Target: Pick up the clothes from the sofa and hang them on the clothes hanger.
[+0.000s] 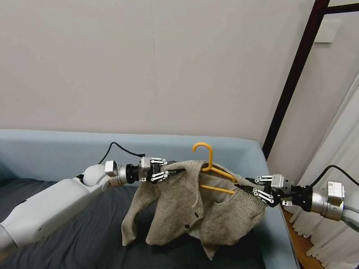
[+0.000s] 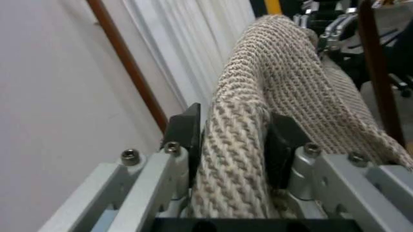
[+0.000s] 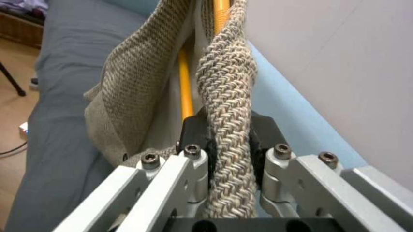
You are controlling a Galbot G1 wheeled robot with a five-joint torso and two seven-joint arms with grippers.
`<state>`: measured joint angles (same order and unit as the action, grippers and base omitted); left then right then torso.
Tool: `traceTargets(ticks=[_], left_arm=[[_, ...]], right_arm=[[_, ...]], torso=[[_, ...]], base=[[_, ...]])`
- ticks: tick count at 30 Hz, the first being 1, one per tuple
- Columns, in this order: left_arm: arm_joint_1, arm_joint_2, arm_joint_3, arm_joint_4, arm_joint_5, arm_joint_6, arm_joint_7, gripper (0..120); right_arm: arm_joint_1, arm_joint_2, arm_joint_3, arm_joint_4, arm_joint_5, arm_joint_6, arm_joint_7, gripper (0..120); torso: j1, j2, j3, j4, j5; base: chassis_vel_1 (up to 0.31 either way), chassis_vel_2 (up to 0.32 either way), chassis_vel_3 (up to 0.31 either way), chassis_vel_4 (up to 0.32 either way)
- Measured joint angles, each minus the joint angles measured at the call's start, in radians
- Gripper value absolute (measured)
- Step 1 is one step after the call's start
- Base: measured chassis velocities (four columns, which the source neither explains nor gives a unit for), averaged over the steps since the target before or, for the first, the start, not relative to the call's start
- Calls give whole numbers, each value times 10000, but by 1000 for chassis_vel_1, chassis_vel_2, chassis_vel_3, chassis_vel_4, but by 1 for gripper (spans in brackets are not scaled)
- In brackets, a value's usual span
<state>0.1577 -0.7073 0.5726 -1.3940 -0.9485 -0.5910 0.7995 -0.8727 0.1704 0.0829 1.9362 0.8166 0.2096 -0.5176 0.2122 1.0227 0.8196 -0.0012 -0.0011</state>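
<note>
A beige knitted cardigan [image 1: 193, 210] hangs in the air above the sofa, draped over a yellow hanger [image 1: 212, 171] whose hook points up. My left gripper [image 1: 175, 171] is opening on the cardigan's left shoulder. The left wrist view shows the knit [image 2: 235, 159] loose between the opening black pads [image 2: 187, 133]. My right gripper [image 1: 248, 185] is shut on the right shoulder. In the right wrist view the twisted knit [image 3: 227, 121] runs between the pads [image 3: 193, 133], with the hanger's yellow bar [image 3: 185, 92] just beyond.
The blue-grey sofa [image 1: 50, 154] runs under the cardigan, with its dark seat cushion [image 1: 78, 238] below and its right arm [image 1: 277, 230] near my right gripper. A dark pole [image 1: 291, 78] leans at the right beside white curtains [image 1: 336, 162].
</note>
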Motion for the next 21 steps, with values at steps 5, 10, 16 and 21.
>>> traceTargets(ticks=[5,10,16,21], left_arm=[[123,272,-196,-226,138,-4,-801,51],[864,570,-924,-769,318,141,-1418,74],[2068,863,-1837,-1403,417,184,-2290,95],[2825,1051,-2371,-1930,682,191,-2949,100]], right_arm=[[-53,179,-29,-36,-18,-1,323,10],[-155,419,-117,23,-192,-161,998,10],[-215,581,-203,176,411,-661,1779,10],[-249,696,-179,314,674,-817,2240,10]], torso=[[-1,0,-1,0,2],[-1,0,0,0,2],[-1,0,0,2,-1],[-1,0,-1,1,4]], base=[[0,0,0,0],[0,0,0,0],[0,0,0,0],[0,0,0,0]])
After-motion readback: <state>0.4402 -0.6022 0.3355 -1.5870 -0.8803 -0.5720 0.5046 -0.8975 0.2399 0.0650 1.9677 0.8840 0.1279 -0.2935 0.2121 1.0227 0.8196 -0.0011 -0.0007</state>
